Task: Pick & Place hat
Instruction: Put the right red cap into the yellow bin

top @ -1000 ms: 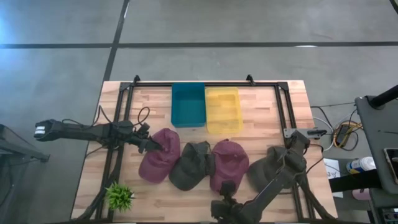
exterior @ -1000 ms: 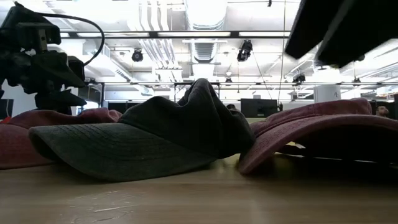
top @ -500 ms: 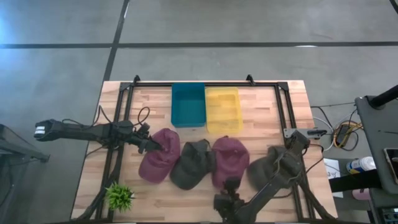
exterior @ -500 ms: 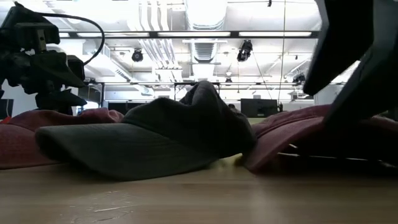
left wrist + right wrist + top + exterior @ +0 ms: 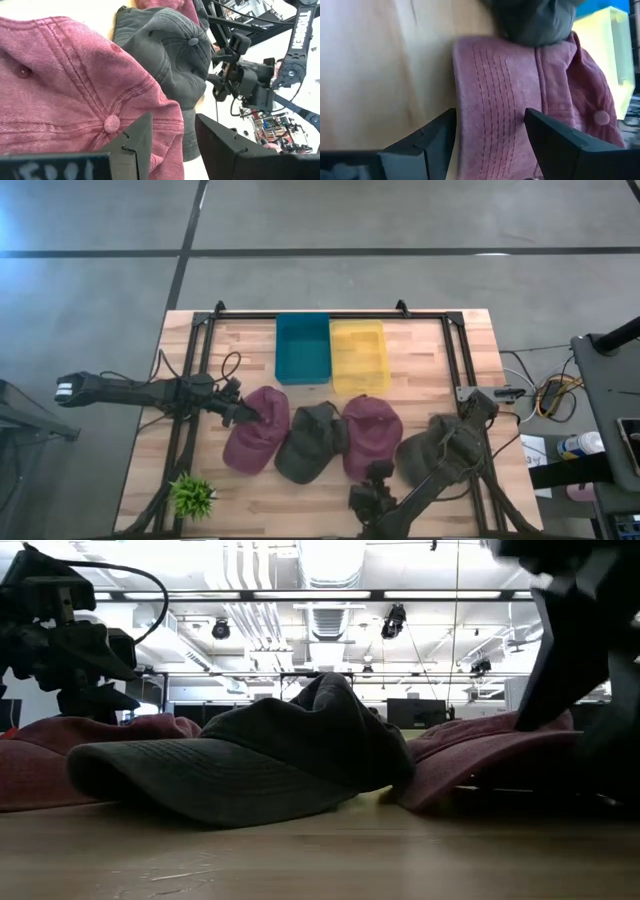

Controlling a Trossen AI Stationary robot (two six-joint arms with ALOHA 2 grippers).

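Lying in a loose row across the wooden bench (image 5: 420,340) are four soft, washed-cotton caps: a maroon cap (image 5: 256,430) at the left, a dark grey cap (image 5: 305,442) overlapping its edge, a second maroon cap (image 5: 370,435) beside that, and an olive-grey cap (image 5: 430,452) at the right, partly covered by the right arm. Each crown is domed and panelled with a fabric button on top; the brims are curved and stitched in parallel rows, which the right wrist view shows plainly on the second maroon cap's brim.

Behind the caps stand two rectangular plastic bins side by side, touching: a teal bin (image 5: 302,348) and a translucent yellow bin (image 5: 357,355). A small green plant (image 5: 192,495) sits at the bench's front left corner. A black metal frame runs along the bench's edges.

The left gripper (image 5: 243,413) rests at the first maroon cap's crown, its fingers (image 5: 136,142) parted on either side of the fabric near the button; whether they pinch the cloth is hard to judge. The right gripper (image 5: 378,477) sits at the front edge of the second maroon cap, its fingers (image 5: 436,139) spread wide astride the brim, not closed on it.
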